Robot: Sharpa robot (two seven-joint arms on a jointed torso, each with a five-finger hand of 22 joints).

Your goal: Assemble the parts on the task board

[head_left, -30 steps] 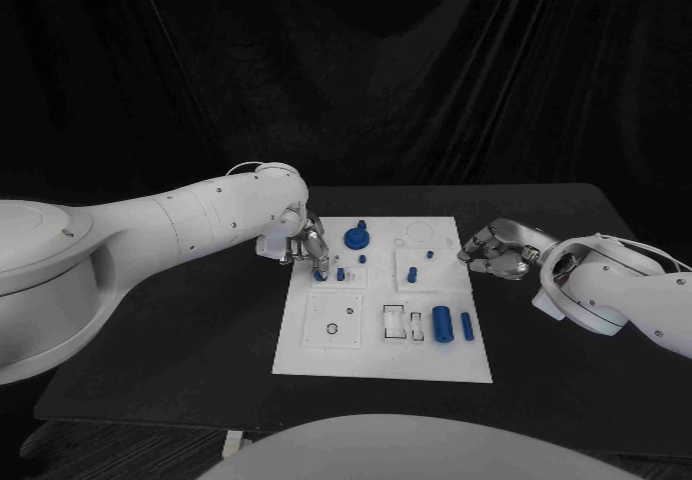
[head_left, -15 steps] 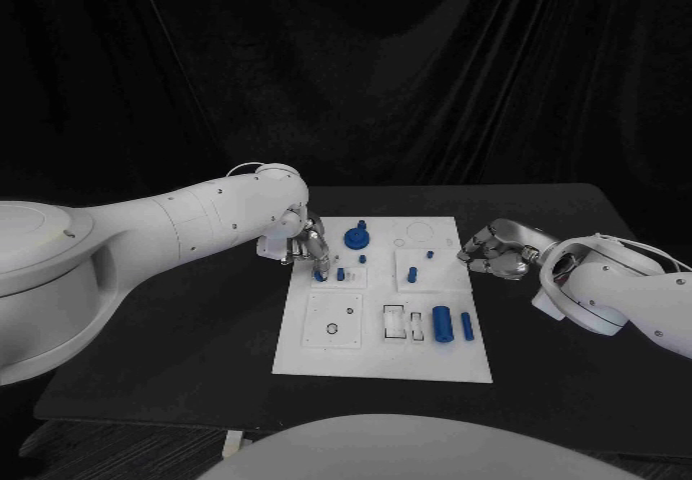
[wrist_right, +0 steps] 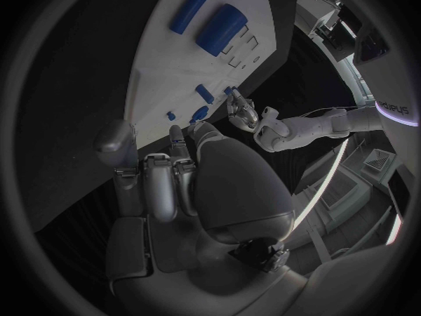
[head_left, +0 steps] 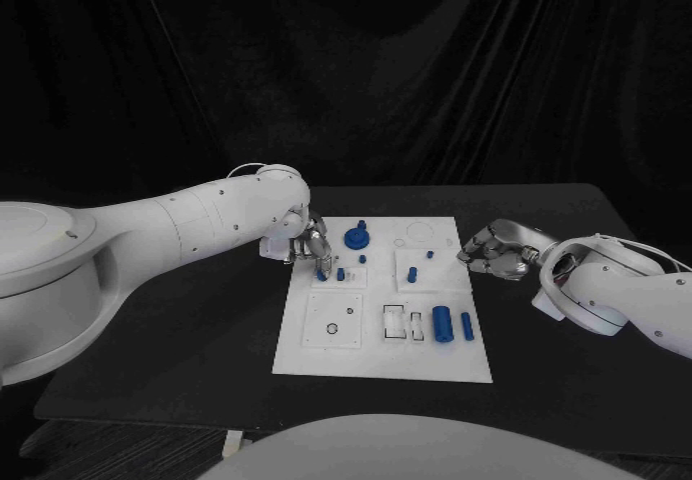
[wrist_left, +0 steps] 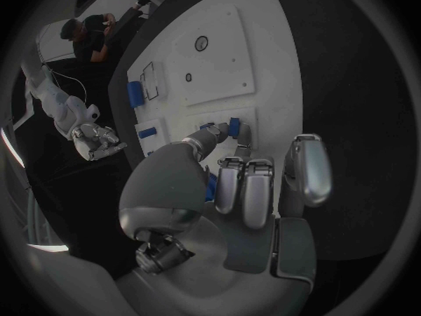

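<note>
**Left hand pinching a peg at the board's far-left corner, right hand parked**

The left hand's fingertips [wrist_left: 230,128] close on a small blue peg [wrist_left: 234,125] and hold it against the task board [head_left: 378,352], near its far-left corner — my guess is it's being seated in a socket there, which would explain the steep reach down. The left hand [head_left: 300,243] hangs over that same corner.

The right hand [head_left: 493,250] sits just off the board's right edge with its fingers curled in on nothing, probably staying clear.

Blue parts I can count on the board: eight. A round knobbed piece [head_left: 358,238] near the far edge, five short pegs mid-board counting the pinched one, then a fat cylinder [head_left: 443,324] and a slim rod [head_left: 466,324] side by side toward the near-right.
</note>
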